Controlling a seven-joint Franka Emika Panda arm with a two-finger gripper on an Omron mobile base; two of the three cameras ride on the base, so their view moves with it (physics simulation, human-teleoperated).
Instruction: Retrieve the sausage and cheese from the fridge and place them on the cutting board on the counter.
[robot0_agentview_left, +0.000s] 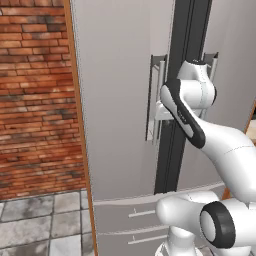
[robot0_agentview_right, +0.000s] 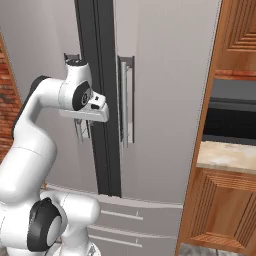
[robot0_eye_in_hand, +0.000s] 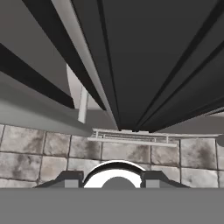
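At the fridge (robot0_agentview_right: 165, 75) front, doors closed (sausage, cheese presumably inside), the gripper (robot0_agentview_right: 82, 131) hangs by the left door's handle (robot0_agentview_left: 156, 100), prob. positioned to pull it open. Jaw state: cannot tell. Counter (robot0_agentview_right: 227, 155) sits to the right.

In front of me stands the fridge (robot0_agentview_left: 120, 100), tall and grey, both doors shut, with a dark seam running down between them. Each door carries an upright silver bar handle: the left handle (robot0_agentview_left: 156, 100) sits just left of the seam, the right handle (robot0_agentview_right: 127, 102) just right of it. Below the doors run pale drawer fronts with thin horizontal pulls. To the fridge's right, a corner of the counter (robot0_agentview_right: 227, 156) shows, beige marbled stone over orange-brown wooden cabinet fronts. From my hand, the dark seam runs down towards the floor.
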